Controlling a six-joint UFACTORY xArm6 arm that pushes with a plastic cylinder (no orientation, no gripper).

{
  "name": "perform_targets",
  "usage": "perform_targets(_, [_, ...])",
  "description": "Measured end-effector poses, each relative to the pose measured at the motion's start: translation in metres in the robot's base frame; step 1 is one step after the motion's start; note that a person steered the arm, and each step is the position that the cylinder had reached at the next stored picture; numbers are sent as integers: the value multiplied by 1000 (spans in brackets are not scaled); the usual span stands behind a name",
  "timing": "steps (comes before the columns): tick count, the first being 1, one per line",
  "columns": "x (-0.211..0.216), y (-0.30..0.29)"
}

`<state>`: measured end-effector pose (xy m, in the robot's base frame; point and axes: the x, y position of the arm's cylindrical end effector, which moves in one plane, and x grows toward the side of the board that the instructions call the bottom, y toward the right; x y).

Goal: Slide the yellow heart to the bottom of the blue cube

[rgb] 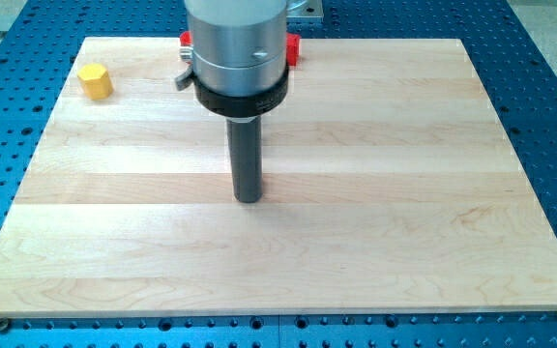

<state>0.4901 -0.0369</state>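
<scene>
I'm looking at a lab bench setup here, a robotics test rig by the look of it. A blue metal base plate (540, 87) dotted with a regular grid of mounting holes runs all around a pale wooden board (375, 193). Screws pin the board's bottom corners. My arm's machined metal housing (238, 39) drops in from the view's top, nothing domestic about it.

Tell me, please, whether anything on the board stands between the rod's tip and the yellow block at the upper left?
Nothing visible does. My tip rests near the board's middle, and only bare wood lies between it and the yellow block at the view's upper left. A red block shows behind the arm at the top edge. No blue cube shows.
</scene>
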Motion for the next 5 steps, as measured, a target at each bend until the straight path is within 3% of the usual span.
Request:
perform_targets(3, [4,-3])
perform_targets(4, [13,-49])
perform_targets(5, [-2,-166])
